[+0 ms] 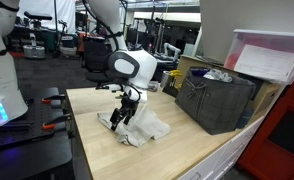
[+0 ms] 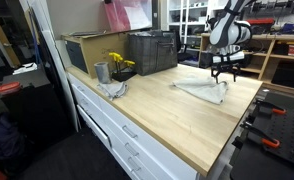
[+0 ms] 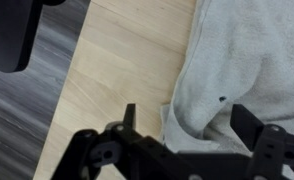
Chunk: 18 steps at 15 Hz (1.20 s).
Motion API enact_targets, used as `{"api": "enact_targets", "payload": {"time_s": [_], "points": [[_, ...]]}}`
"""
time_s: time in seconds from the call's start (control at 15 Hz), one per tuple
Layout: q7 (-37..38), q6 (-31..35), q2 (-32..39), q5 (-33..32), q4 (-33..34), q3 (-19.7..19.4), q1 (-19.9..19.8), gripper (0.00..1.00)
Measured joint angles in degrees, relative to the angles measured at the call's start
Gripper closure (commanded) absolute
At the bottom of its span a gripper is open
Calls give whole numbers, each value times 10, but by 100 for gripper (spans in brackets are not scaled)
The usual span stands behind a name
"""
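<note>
A crumpled white cloth (image 1: 145, 128) lies on the wooden worktop (image 1: 187, 145); it also shows flat on the top in an exterior view (image 2: 202, 91). My gripper (image 1: 125, 113) hangs just over the cloth's edge, jaws spread wide. In the wrist view the gripper (image 3: 183, 120) straddles a folded corner of the grey-white cloth (image 3: 242, 60), one finger over bare wood, the other over the fabric. Nothing is clamped between the fingers. In an exterior view the gripper (image 2: 223, 72) stands right above the cloth's far end.
A dark crate (image 1: 217, 98) with a pink-lidded bin (image 1: 272, 55) sits at the back of the top. Elsewhere a metal cup (image 2: 101, 72), yellow-handled tools (image 2: 120, 63) and a cardboard box (image 2: 87, 48) stand by the wall. The table edge (image 3: 72, 70) runs close beside the gripper.
</note>
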Motion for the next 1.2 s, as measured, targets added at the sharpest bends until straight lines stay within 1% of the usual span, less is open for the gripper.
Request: {"api": "enact_targets", "payload": {"time_s": [0.07, 0.13, 0.4, 0.47, 0.6, 0.67, 0.8, 1.0, 1.07, 1.13, 1.2], "points": [[-4, 0, 6, 0, 1, 0, 1, 38], [-6, 0, 13, 0, 3, -1, 1, 47], [-6, 0, 27, -4, 11, -11, 8, 76], [-6, 0, 27, -5, 11, -14, 11, 85], [-3, 1, 24, -21, 14, -26, 26, 98], [1, 1, 21, -31, 16, -33, 36, 100], [9, 1, 14, -49, 17, -41, 55, 100], [16, 1, 7, -65, 19, -42, 74, 100], [18, 1, 6, -71, 20, -42, 80, 74], [21, 1, 6, -79, 20, -42, 85, 72], [28, 1, 6, -89, 20, -42, 89, 66]]}}
